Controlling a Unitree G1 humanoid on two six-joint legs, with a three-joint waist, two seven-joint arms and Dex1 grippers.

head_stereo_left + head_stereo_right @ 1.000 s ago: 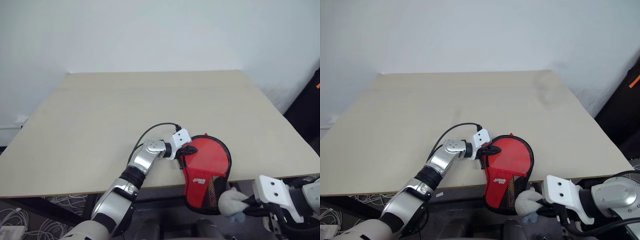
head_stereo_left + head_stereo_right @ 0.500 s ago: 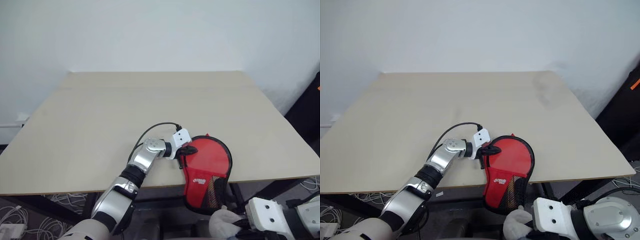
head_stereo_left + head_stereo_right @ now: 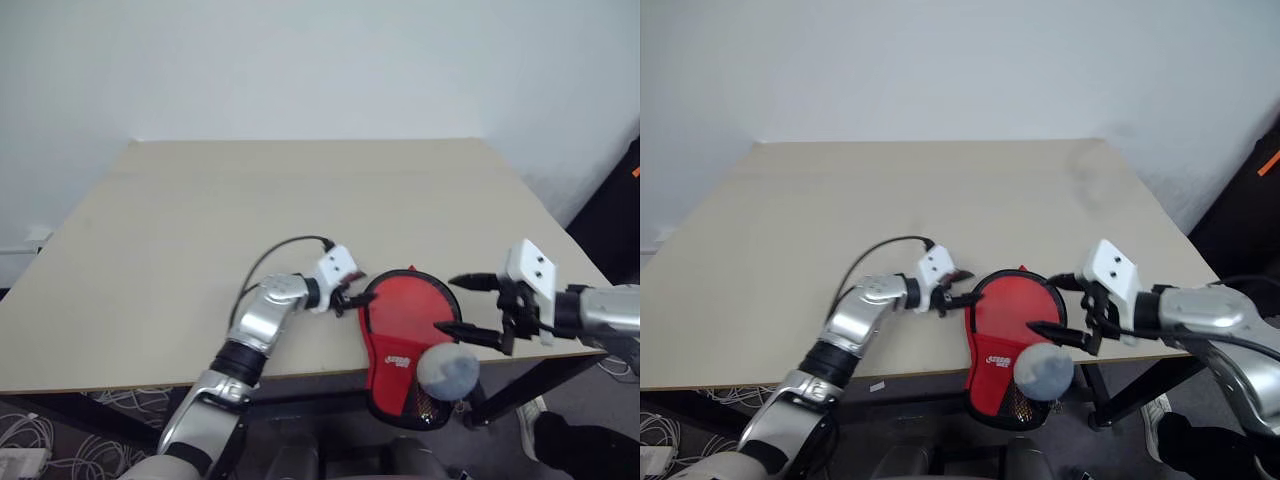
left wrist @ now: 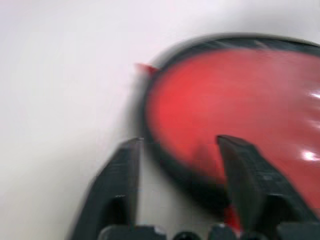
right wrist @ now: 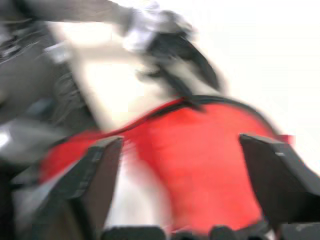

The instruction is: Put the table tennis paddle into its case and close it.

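I see the case (image 3: 410, 345) with the red paddle (image 3: 1012, 318) inside, lying on the tabletop's (image 3: 300, 200) near edge, its handle end hanging over. My left pincer (image 3: 349, 297) sits spread apart just beside the case's left rim. My right pincer (image 3: 458, 304) gapes wide at its right, gripping nothing. A grey ball (image 3: 448, 368) shows in front of the case.

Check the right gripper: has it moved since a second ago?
Yes. The right gripper has come up from below the table edge and now sits open above the table's near right corner, beside the case.
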